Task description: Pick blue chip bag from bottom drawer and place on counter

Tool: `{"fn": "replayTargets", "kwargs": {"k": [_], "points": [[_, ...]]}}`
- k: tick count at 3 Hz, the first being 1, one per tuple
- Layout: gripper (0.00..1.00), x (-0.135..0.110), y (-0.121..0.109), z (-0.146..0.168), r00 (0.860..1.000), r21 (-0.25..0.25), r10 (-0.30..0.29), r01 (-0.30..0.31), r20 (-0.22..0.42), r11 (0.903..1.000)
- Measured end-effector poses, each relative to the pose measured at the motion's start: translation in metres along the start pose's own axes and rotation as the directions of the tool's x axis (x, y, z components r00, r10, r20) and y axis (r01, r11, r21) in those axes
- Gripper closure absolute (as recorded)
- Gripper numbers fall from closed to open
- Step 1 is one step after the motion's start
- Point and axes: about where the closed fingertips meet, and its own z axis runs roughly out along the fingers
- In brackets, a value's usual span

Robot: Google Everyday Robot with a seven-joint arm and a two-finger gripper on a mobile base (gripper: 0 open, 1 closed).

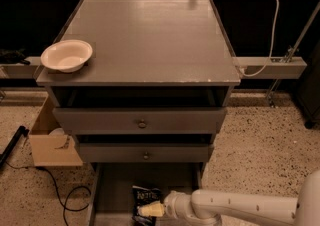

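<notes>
Camera view: your hand (150, 210) is low in the bottom drawer (119, 190), reaching in from the right at the end of the white arm (240, 208), with its pale tip pointing left. The bag (146, 194) lies flat on the drawer floor near the front, about midway across. Its long axis looks roughly front-to-back, so the hand crosses it sideways. The tip sits over the bag's near half; the lettered far half shows just behind it. Overlapping for sure, but you can't tell whether it touches, and you can't tell whether the hand is open, closed or already gripping. Judgement: this is the grasp step, the bag not yet lifted. The key relation is that the bag is directly under and just behind the tip, not off to a side, so no sideways correction looks needed, only closing on it and going up. The desk (145, 40) is well above and bare apart from a bowl (66, 55) at its front left corner. The two upper drawers are set back clear of the path, so you likely needn't pull back before rising.
</notes>
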Motion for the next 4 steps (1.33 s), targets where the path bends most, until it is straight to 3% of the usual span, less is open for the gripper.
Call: {"fn": "replayTargets", "kwargs": {"k": [1,3,4], "points": [[0.0,0.0,0.0,0.0,1.0,0.0,0.0,0.0,0.0,1.0],[0.0,0.014,0.033,0.046,0.998,-0.04,-0.032,0.03,-0.063,0.9988],[0.0,0.013,0.034,0.047,0.997,-0.05,-0.045,0.043,-0.056,0.9979]]}}
